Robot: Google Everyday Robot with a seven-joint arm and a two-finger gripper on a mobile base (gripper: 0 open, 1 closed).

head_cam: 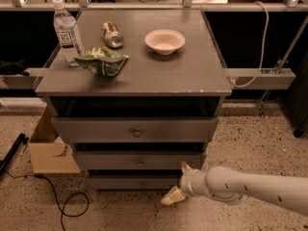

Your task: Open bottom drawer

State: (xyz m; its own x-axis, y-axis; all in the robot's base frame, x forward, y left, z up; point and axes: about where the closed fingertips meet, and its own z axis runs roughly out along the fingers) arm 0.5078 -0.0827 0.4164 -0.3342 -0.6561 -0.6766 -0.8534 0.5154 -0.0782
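Note:
The bottom drawer (130,182) is the lowest, slimmest grey front of the cabinet, pushed in, with a small round knob (143,183) at its centre. My gripper (177,182) comes in from the lower right on a white arm and sits in front of the drawer's right end, right of the knob. Its two pale fingers are spread apart, one fingertip (185,166) up by the middle drawer's lower edge and the other fingertip (171,197) down near the floor. Nothing is between them.
On the cabinet top (192,76) stand a water bottle (67,32), a can (112,35) lying down, a green chip bag (102,63) and a white bowl (164,41). A cardboard box (48,150) and a black cable (67,206) lie on the floor at the left.

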